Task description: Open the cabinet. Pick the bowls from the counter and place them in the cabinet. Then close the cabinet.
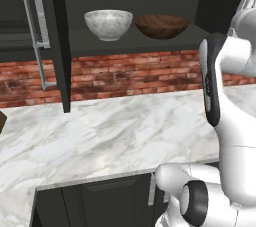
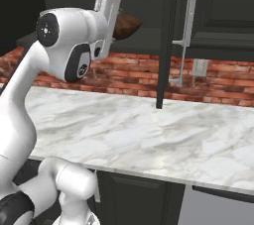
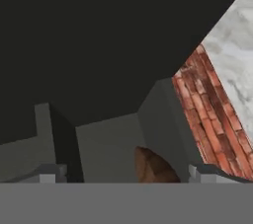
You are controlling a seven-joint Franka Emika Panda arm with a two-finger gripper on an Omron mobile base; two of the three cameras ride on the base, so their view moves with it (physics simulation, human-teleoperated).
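No text, label, brand, number or sign can be read in any of the views. The black cabinet doors (image 1: 55, 36), the brick wall strip (image 1: 125, 73), the marble worktop (image 1: 100, 136) and the two bowls on the shelf, the marble one (image 1: 108, 24) and the wooden one (image 1: 161, 26), all carry plain surfaces without lettering. The robot's white body has a small dark mark, too small to read.

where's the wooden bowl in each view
Left base view: wooden bowl on the cabinet shelf, upper centre, right of the marble bowl.
Right base view: upper centre, partly behind the robot's hand.
Hand view: bottom centre.
Shared landmark: red brick wall.
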